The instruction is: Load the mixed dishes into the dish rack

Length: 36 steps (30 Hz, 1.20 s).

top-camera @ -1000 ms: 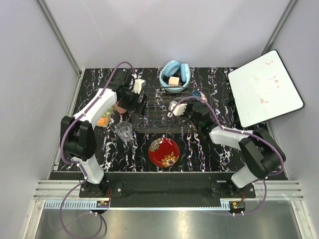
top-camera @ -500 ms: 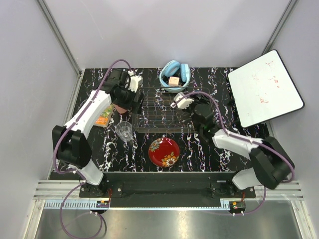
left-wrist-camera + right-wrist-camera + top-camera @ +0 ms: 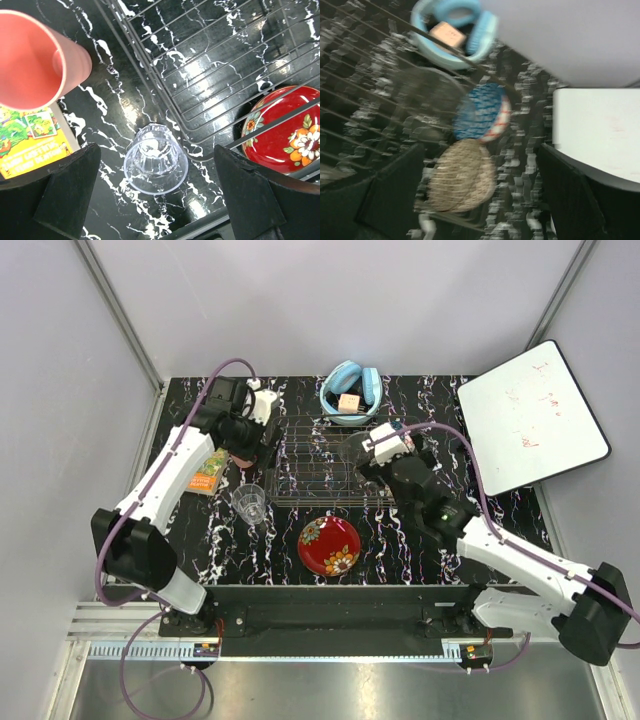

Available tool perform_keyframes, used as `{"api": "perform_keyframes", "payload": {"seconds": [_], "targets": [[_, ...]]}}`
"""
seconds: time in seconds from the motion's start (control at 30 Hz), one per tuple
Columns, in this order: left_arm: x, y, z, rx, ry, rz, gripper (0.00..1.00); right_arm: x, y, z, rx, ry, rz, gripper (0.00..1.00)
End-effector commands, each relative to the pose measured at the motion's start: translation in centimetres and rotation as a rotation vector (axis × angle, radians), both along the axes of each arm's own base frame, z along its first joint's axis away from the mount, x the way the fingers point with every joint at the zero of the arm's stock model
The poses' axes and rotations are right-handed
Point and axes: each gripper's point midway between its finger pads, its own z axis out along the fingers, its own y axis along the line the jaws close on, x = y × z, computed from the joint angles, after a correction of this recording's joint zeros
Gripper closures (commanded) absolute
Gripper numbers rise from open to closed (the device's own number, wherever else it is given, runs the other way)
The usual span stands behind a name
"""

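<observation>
The left end effector [image 3: 155,150], fingers spread wide and empty, hangs over the clear glass tumbler [image 3: 156,166] on the black marbled desk [image 3: 115,115]. From the tumbler, the pink plastic cup [image 3: 35,60] is at 10 o'clock, the thin-wire metal dish rack [image 3: 152,85] at 1 o'clock and the red floral plate [image 3: 282,130] at 3 o'clock. The right end effector [image 3: 481,147], also spread, frames the cream speckled bowl [image 3: 462,175], with the blue patterned bowl [image 3: 480,111] at 12 o'clock. Print on the orange-green booklet [image 3: 30,145] is unreadable. The light blue bowl [image 3: 485,30] holds a yellowish cube [image 3: 446,32].
</observation>
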Motion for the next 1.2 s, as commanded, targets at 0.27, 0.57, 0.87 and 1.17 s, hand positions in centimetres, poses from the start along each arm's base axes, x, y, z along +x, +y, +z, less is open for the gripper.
{"api": "perform_keyframes", "payload": {"seconds": [0.27, 0.57, 0.87, 1.17], "targets": [[-1.1, 2.3, 4.2, 0.06, -0.138, 0.041, 0.01, -10.4, 7.2, -5.0, 0.889, 0.641, 0.128, 0.05], [-1.4, 2.6, 5.7, 0.056, -0.164, 0.057, 0.01, -12.9, 9.0, -12.3, 0.981, 0.911, 0.015, 0.23], [-1.4, 2.5, 6.9, 0.048, -0.17, 0.054, 0.01, -13.5, 8.5, -16.9, 0.964, 0.986, -0.097, 0.3], [-1.8, 2.9, 7.5, 0.065, -0.181, 0.054, 0.01, -13.7, 9.7, -20.5, 0.921, 1.047, -0.143, 0.35]]}}
